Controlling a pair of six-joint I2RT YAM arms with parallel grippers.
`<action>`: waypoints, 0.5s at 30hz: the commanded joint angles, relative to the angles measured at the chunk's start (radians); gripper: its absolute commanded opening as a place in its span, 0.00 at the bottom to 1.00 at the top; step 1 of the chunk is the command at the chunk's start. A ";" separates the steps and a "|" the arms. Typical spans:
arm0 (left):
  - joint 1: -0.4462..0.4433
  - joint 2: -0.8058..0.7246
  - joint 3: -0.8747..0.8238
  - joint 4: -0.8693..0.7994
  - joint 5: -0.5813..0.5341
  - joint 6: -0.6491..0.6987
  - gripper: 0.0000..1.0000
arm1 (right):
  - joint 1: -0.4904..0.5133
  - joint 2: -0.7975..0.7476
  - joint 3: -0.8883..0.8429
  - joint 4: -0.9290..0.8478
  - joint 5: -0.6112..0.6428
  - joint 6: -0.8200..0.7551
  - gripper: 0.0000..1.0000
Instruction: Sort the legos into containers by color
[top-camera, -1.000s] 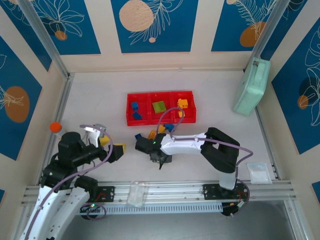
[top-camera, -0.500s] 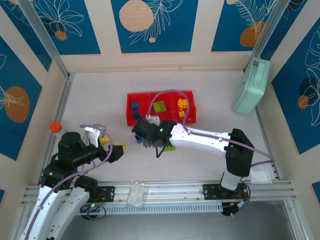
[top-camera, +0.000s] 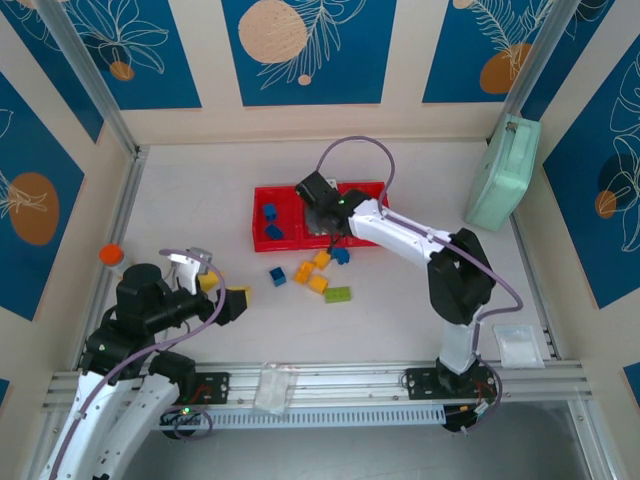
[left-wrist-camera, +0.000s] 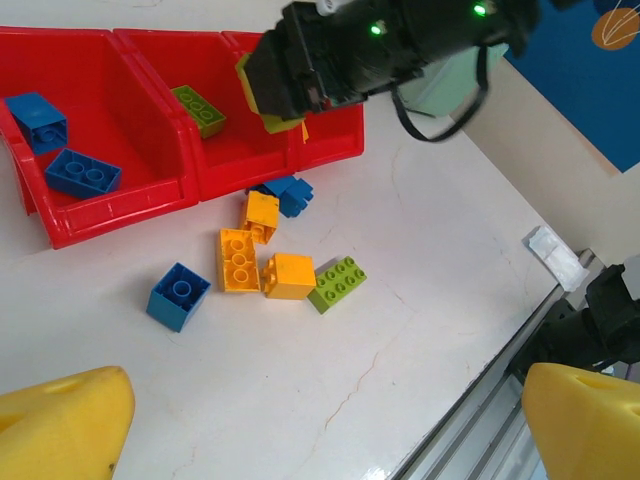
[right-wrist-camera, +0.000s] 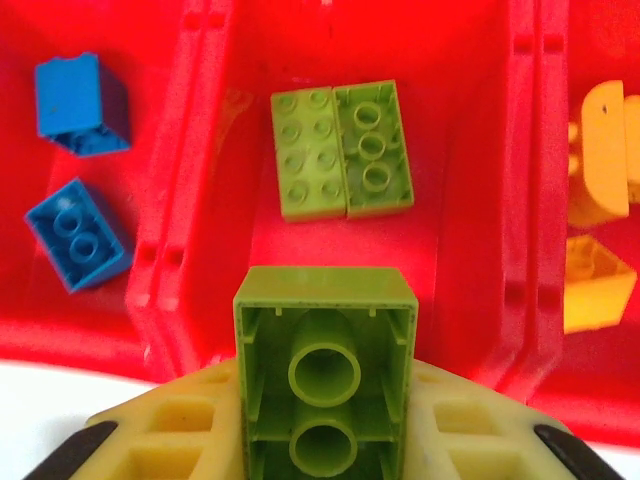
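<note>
Lime-green brick (right-wrist-camera: 325, 290), clamped in the right gripper (top-camera: 322, 210), hangs over the middle bin (right-wrist-camera: 455, 150) of the red containers (top-camera: 262, 242), above two green legos (right-wrist-camera: 342, 150). We judge a low, centred release best. Left gripper (left-wrist-camera: 320, 420) rests, fingers wide apart.

I'm holding a lime brick (right-wrist-camera: 325, 375), underside twd cam, over the mid bin's near edge in the red containers (right-wrist-camera: 180, 200), w/ 2 blue bricks (right-wrist-camera: 78, 235) lying in the left bin, 2 lime longs (right-wrist-camera: 310, 150) side by side mid, yellow-orange ones (right-wrist-camera: 598, 168) right, and approx. 6 loose bricks (left-wrist-camera: 238, 260) sitting just outside the front wall.
</note>
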 joint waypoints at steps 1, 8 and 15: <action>-0.010 -0.001 0.007 0.001 -0.013 0.020 0.99 | -0.030 0.078 0.077 0.020 -0.070 -0.069 0.18; -0.010 0.003 0.007 0.000 -0.021 0.018 0.99 | -0.041 0.220 0.191 -0.003 -0.096 -0.115 0.19; -0.010 0.011 0.007 0.000 -0.020 0.018 0.99 | -0.044 0.252 0.190 0.000 -0.102 -0.111 0.29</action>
